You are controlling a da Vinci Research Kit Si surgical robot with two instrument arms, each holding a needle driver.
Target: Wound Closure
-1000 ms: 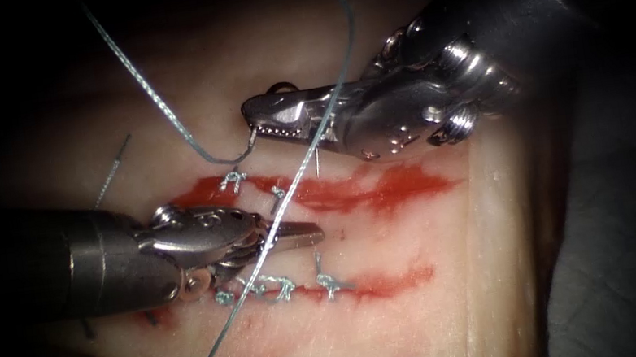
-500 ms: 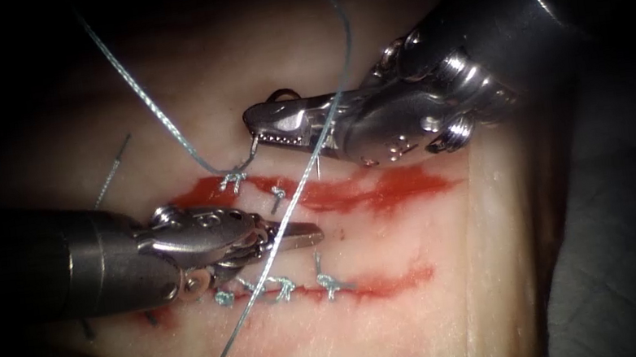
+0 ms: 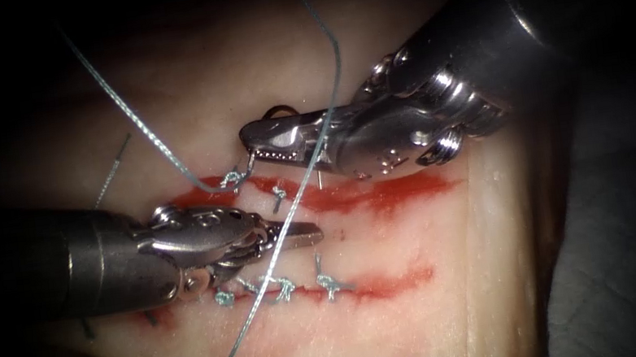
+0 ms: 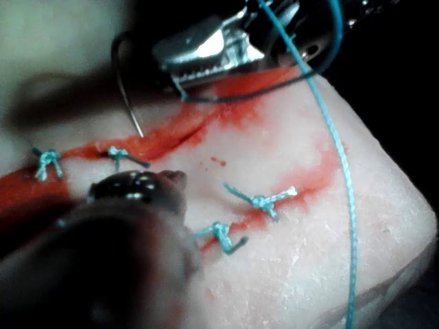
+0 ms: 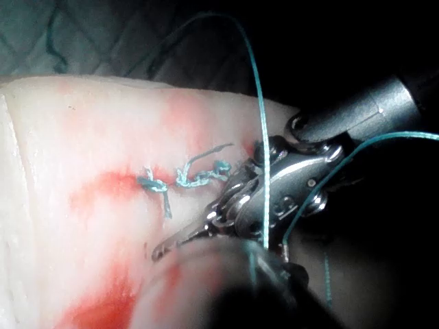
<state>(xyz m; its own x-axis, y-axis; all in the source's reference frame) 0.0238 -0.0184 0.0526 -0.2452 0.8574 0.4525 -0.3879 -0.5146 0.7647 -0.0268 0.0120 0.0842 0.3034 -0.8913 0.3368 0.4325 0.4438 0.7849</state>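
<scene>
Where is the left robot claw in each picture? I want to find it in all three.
Endoscope view: the left tool comes in from the left, its tip between two streaks of red fluid.
Left wrist view: the left tool is the dark, blurry shape nearest the camera.
Right wrist view: the left tool is shiny, its tip over the tissue.
Shared landmark: the knotted stitches beside its tip.

Light pools on the middle of the pale, wet slab of pork tissue (image 3: 396, 275) and fades to black all round the endoscope view's rim. The shiny steel right arm's tool (image 3: 268, 140) throws hard white glare and drops a soft shadow on the tissue under it. The grey steel left arm's tool (image 3: 305, 233) is dimmer. In the left wrist view the thin red fluid (image 4: 171, 137) glistens under strong light.
</scene>
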